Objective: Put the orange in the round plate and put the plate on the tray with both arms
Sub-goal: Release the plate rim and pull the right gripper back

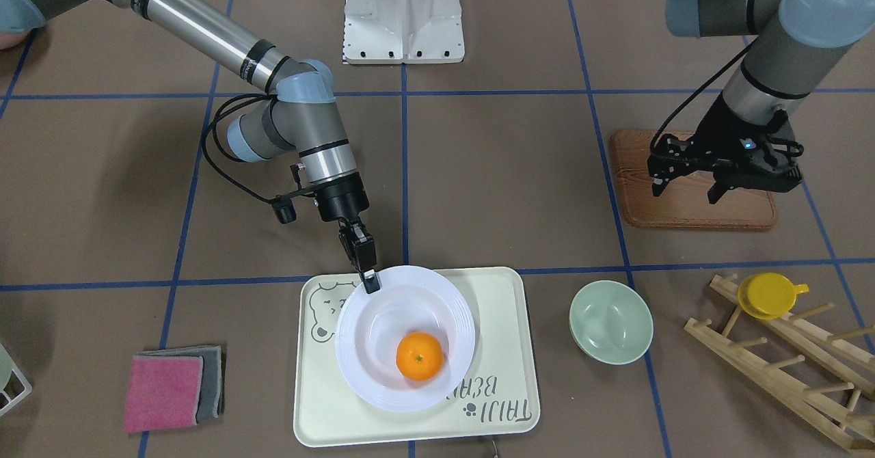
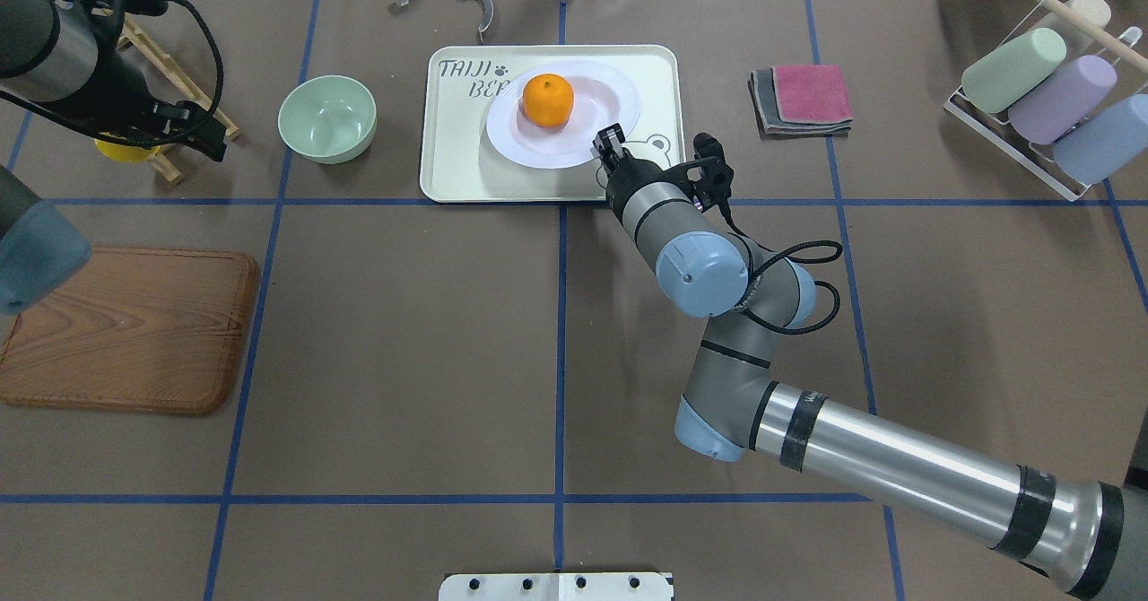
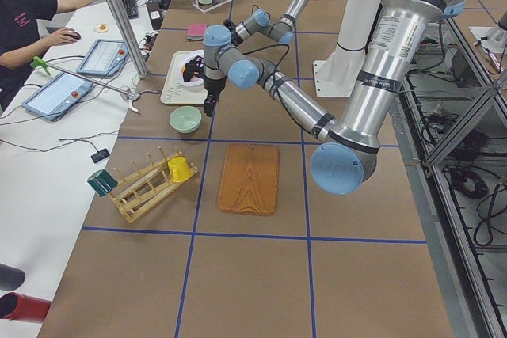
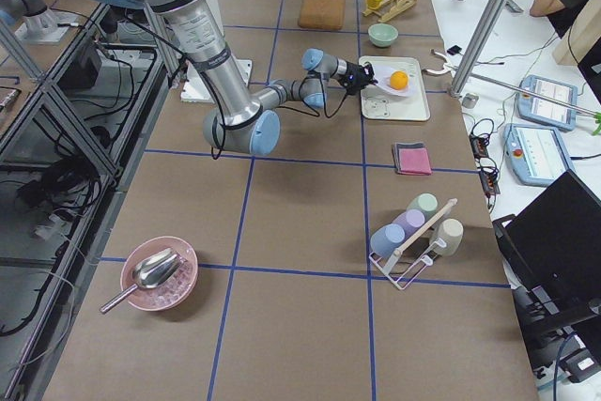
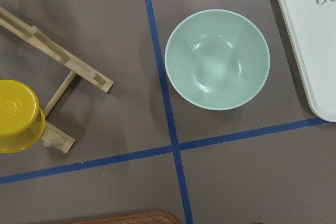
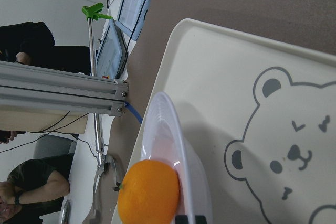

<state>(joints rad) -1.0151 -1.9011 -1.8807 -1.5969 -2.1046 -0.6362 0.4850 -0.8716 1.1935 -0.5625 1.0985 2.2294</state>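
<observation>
The orange (image 1: 419,356) lies in the white round plate (image 1: 362,348), which sits over the middle of the cream tray (image 1: 506,348). My right gripper (image 1: 369,281) is shut on the plate's rim on the robot's side. In the right wrist view the plate (image 6: 170,124) shows edge-on to the left of the bear drawing of the tray (image 6: 220,77), with the orange (image 6: 148,191) inside; I cannot tell if the plate rests flat. My left gripper (image 1: 683,188) hangs open and holds nothing above the wooden board (image 1: 690,212), well away from the tray.
A pale green bowl (image 1: 610,321) stands beside the tray on my left. A wooden rack (image 1: 786,369) carries a yellow cup (image 1: 769,295). Folded pink and grey cloths (image 1: 171,389) lie on my right. Pastel cups in a wire rack (image 2: 1049,99) stand at the far right.
</observation>
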